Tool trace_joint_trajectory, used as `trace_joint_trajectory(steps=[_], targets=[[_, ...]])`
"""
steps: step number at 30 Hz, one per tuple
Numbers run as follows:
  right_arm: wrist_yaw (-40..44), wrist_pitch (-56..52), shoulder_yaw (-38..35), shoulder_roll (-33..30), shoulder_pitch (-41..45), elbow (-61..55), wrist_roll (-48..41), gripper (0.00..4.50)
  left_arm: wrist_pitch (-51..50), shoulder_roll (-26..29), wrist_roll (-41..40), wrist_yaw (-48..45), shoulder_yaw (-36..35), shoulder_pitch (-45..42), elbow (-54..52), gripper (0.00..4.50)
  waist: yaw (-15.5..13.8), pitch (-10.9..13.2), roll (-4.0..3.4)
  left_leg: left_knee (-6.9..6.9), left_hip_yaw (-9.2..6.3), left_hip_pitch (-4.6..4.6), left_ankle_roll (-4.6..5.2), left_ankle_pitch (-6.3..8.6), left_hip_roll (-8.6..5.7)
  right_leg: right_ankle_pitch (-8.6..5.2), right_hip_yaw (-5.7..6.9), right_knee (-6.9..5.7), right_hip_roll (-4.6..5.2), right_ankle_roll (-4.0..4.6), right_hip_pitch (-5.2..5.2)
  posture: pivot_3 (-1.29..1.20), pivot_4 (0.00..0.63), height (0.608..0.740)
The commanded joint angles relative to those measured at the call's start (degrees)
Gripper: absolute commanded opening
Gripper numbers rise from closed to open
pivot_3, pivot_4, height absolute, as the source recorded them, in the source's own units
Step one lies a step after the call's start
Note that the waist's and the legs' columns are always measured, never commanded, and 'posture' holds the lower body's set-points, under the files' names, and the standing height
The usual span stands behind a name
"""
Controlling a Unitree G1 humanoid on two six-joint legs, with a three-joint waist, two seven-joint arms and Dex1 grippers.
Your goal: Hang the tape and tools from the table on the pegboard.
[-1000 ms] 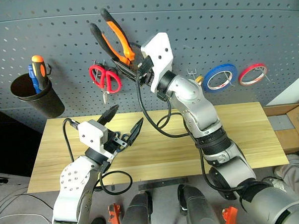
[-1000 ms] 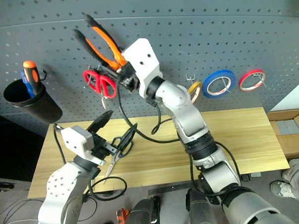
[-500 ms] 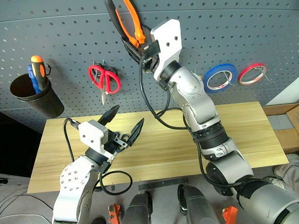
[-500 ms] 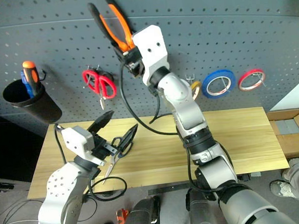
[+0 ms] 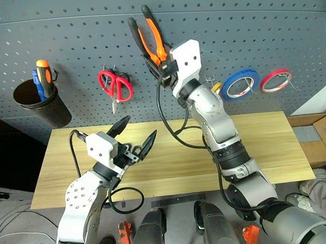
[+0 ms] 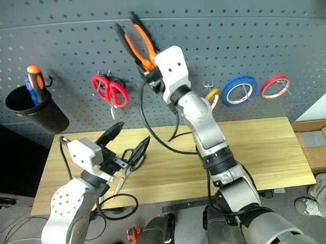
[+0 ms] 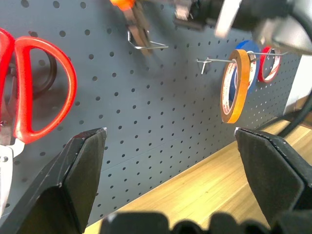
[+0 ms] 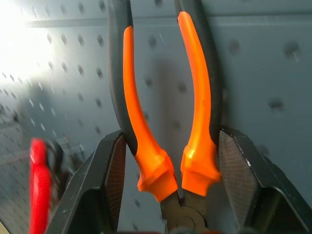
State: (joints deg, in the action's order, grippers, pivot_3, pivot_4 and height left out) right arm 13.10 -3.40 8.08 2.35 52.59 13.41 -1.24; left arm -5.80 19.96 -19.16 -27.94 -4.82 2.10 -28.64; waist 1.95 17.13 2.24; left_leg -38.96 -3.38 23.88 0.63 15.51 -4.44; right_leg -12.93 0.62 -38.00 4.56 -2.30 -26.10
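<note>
Grey pegboard [image 5: 67, 29] behind, plank table [image 5: 272, 144] below it.

Right gripper [image 8: 165, 170] clamped on the pliers [image 5: 151, 39] near the pivot, orange-and-black handles pointing up, head hidden behind the gripper's white housing. Held against the pegboard, above and right of the red scissors [image 5: 116, 84]. Bare wire hook [image 7: 146, 45] just below the plier tips in the left wrist view, most likely the target.

Left gripper [image 5: 134, 138] spread wide and empty, hovering over the table's left part, below the red scissors. Dark-handled scissors [image 6: 126, 166] flat on the table just beneath it, not yet picked up.

Yellow tape [image 7: 233, 85] already on a peg, right of the pliers, with the blue ring [image 5: 240, 83] and red ring [image 5: 275, 80] farther right.

Judged step: hanging the pliers. To do it well: line up the plier head with the hook, lower slowly until the hook bears the weight, and keep the grip firm until the tool sits and stops swinging; only then let go. Risk: plier head missing the hook and the pliers dropping to the table.

Further out: black cup [image 5: 40, 105] with screwdrivers at the pegboard's left, cardboard box [image 5: 318, 134] right of the table, grey floor beyond.
</note>
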Motion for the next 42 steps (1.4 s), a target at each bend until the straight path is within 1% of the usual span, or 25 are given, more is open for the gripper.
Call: trace_joint_trajectory(steps=[1,7,11,12,13,16,17,22,25,26,28,31,33,35,39,41,42], targets=[[-0.9,1.1,-0.1,0.1,0.0,-4.8,0.7,2.27,0.5,0.2,-0.6,0.1,-0.3,0.4,-2.3,4.50,0.0,0.0,0.00,0.00,0.00,0.00,0.00,0.00,0.00,0.00,0.00,0.00,0.00,0.00,0.00,-0.02,0.292,0.740],[-1.0,-0.2,0.9,0.4,-1.5,-6.1,1.5,2.27,0.2,0.3,-0.6,0.2,-0.5,0.1,-2.5,4.50,0.0,0.0,0.00,0.01,0.00,0.00,0.00,0.00,0.01,0.00,0.01,0.01,0.00,0.00,-0.01,-0.01,0.289,0.740],[-0.1,-3.7,2.5,0.5,-3.2,-7.6,2.2,2.27,0.0,0.5,-0.6,0.4,-0.8,0.5,-2.7,4.50,0.0,0.0,0.00,0.02,0.01,0.00,0.00,0.00,0.00,0.00,0.00,0.02,0.00,0.00,-0.01,-0.01,0.290,0.740],[-0.3,-4.2,2.5,0.5,-3.2,-7.9,2.4,2.99,0.0,0.5,-0.6,0.4,-0.9,0.4,-2.7,4.50,0.0,0.0,0.00,0.02,0.01,0.00,0.00,0.00,0.00,0.00,0.00,0.01,0.00,0.00,-0.01,-0.01,0.290,0.740],[-0.6,-4.7,2.3,0.6,-3.1,-8.1,2.4,3.23,0.0,0.5,-0.5,0.5,-0.9,0.3,-2.6,4.50,0.1,0.0,0.00,0.02,0.01,-0.01,0.00,0.00,0.01,0.00,0.00,0.02,0.00,0.00,-0.01,-0.01,0.291,0.740],[-0.9,-5.4,1.9,0.4,-2.8,-8.5,2.4,4.23,0.0,0.4,-0.4,1.0,-1.0,-0.1,-2.3,4.50,0.0,0.0,0.00,0.02,0.01,-0.02,0.00,0.00,0.01,0.00,0.00,0.01,-0.01,0.00,-0.01,-0.01,0.290,0.740],[-0.9,-5.6,1.8,0.3,-2.7,-8.8,2.4,4.47,-0.1,0.3,-0.4,1.1,-1.1,-0.2,-2.1,4.50,0.0,0.0,0.00,0.02,0.00,-0.02,0.00,0.00,0.01,0.00,0.00,0.01,-0.01,0.00,0.00,-0.01,0.290,0.740],[0.2,-7.9,1.6,-1.0,-4.5,-12.8,1.6,4.47,-0.5,0.0,-0.7,2.5,-1.7,-0.8,-1.3,4.50,0.0,0.0,0.00,0.02,0.00,-0.01,0.00,0.00,0.00,0.00,0.00,0.02,0.00,0.00,0.00,-0.02,0.294,0.740],[3.1,-12.1,2.1,-2.9,-8.2,-19.4,-0.3,4.47,-2.0,-0.8,-2.1,4.1,-2.8,-0.5,-1.2,4.50,0.0,0.0,0.00,0.02,0.00,-0.01,0.01,0.01,0.01,0.00,-0.01,0.03,0.00,0.00,0.00,-0.02,0.295,0.740],[5.1,-15.4,2.1,-4.0,-10.3,-22.5,-2.3,4.47,-2.8,-1.2,-2.9,4.7,-3.4,0.0,-1.2,4.50,-0.1,0.0,0.00,0.02,0.00,-0.01,0.01,0.01,0.01,0.00,-0.02,0.04,0.00,0.00,0.00,-0.02,0.295,0.740],[12.3,-23.2,3.4,-8.7,-16.2,-30.7,-8.3,4.47,-4.4,-0.9,-4.3,4.4,-4.2,1.6,-1.4,4.50,-0.1,0.0,0.00,0.03,-0.01,-0.01,0.03,0.02,0.01,0.00,-0.03,0.06,0.01,0.00,0.03,-0.02,0.297,0.740],[19.2,-30.7,4.6,-16.3,-23.8,-39.7,-13.9,4.47,-8.2,0.0,-6.2,4.2,-4.6,3.4,-2.0,4.50,-0.1,0.0,-0.03,0.04,-0.05,0.01,0.07,0.04,0.02,0.00,-0.07,0.15,0.02,0.00,0.07,-0.03,0.300,0.740],[21.9,-33.1,5.1,-20.5,-27.7,-43.5,-16.0,4.47,-8.5,0.2,-6.4,3.8,-4.7,4.2,-1.6,4.50,-0.1,0.0,-0.04,0.03,-0.06,0.00,0.08,0.05,0.02,0.00,-0.07,0.14,0.02,0.00,0.10,-0.03,0.299,0.740],[24.7,-35.4,5.0,-24.0,-30.8,-45.9,-18.7,4.47,-11.8,0.8,-6.7,5.0,-5.2,4.6,-0.8,4.50,0.0,0.0,-0.04,0.01,-0.06,-0.08,0.09,0.05,0.02,0.00,-0.05,0.16,0.03,0.00,0.21,-0.03,0.297,0.740],[25.0,-36.0,4.2,-25.4,-33.7,-44.8,-20.2,4.47,-16.4,1.0,-8.1,6.1,-6.1,4.6,-0.4,4.50,0.0,0.0,-0.05,0.03,-0.06,-0.52,0.38,0.23,0.03,-0.01,-0.02,0.21,0.03,-0.01,0.65,-0.03,0.298,0.740],[26.6,-34.9,6.9,-27.8,-35.9,-43.5,-18.2,4.47,-24.0,1.6,-9.9,8.7,-6.6,4.0,0.2,4.50,-0.2,0.0,-0.06,0.04,-0.06,-0.72,0.42,0.25,0.03,-0.01,-0.01,0.25,0.04,-0.02,0.85,-0.03,0.299,0.740],[26.3,-34.2,7.9,-28.3,-36.5,-42.5,-16.8,4.47,-26.0,1.9,-9.7,9.9,-6.7,3.8,0.2,4.50,-0.2,0.0,-0.05,0.05,-0.06,-0.85,0.47,0.29,0.02,-0.02,0.00,0.28,0.04,-0.03,0.99,-0.03,0.301,0.740]])
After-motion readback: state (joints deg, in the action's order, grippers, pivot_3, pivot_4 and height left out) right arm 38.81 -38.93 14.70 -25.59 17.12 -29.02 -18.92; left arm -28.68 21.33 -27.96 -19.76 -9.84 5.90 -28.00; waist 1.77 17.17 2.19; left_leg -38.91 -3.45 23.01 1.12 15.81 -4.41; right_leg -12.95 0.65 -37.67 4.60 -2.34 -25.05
